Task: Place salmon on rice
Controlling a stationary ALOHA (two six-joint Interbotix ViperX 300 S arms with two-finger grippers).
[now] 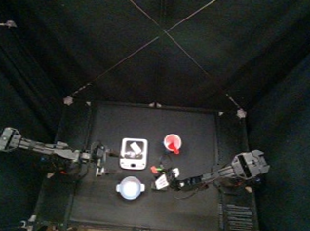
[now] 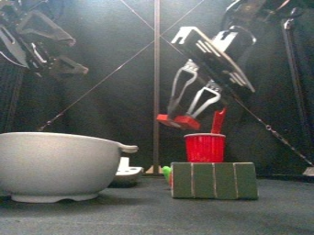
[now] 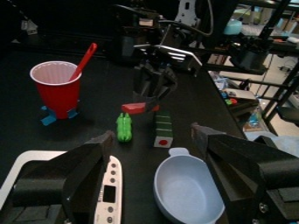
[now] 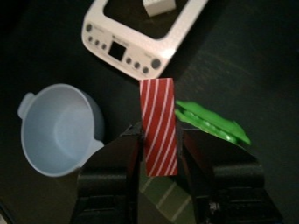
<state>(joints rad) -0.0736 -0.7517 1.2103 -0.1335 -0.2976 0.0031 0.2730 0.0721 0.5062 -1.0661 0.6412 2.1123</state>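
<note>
Above the black table (image 1: 105,120), inside black curtains (image 1: 44,63), the right claw (image 4: 160,149) grips the striped salmon (image 4: 159,138); the left claw (image 3: 152,179) gapes wide.

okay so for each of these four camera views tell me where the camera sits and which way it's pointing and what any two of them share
Top: overhead, straight down on the table; both arms enter from the sides.
Front: table height, level across; bowl near, right gripper hanging behind.
Left wrist: on the left arm, facing the red cup; its own open jaws at the bottom.
Right wrist: on the right arm, looking down on the scale; its jaws grip the salmon.
Shared: front and left wrist views both show the red cup and the right gripper.
</note>
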